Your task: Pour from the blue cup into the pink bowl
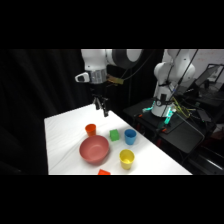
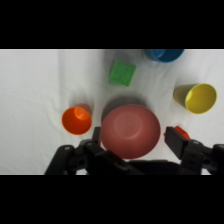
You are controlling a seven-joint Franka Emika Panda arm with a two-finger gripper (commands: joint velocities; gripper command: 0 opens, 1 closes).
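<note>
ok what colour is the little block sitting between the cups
Green. The block shows best in the wrist view, lying on the white table above the pink bowl.

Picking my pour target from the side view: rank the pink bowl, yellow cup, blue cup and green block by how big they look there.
1. Pink bowl, clearly largest.
2. Yellow cup looks bigger than the blue cup; the yellow sits nearer the camera.
3. Green block, smallest.

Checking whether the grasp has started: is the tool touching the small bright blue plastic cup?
Apart. The side view shows the tool hanging well above the white table, with the blue cup standing untouched.
</note>
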